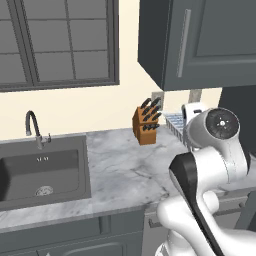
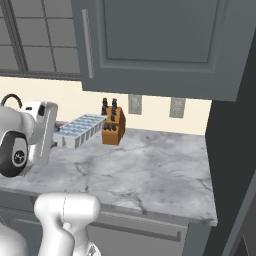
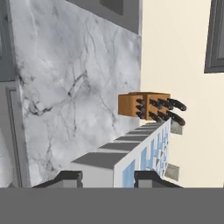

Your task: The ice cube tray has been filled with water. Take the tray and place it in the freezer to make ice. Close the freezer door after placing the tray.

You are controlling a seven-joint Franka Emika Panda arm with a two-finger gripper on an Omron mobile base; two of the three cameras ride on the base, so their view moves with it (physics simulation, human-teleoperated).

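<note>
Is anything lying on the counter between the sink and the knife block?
No. In the left base view, only bare marble counter lies between the sink and the knife block; the faucet stands behind the sink.

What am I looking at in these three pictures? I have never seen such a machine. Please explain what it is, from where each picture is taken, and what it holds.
It is a white robot arm in a rendered kitchen. Two cameras ride on its base, behind the arm to its left and right; the third sits on the hand and looks along the gripper.

On the marble counter a wooden knife block stands by the wall. In the left base view a sink with a dark faucet lies to the left. Dark cabinets hang above.

The gripper holds the ice cube tray by one end, lifted above the counter. In the hand view, the tray's pale blue water cells show between the two dark finger tips.
</note>
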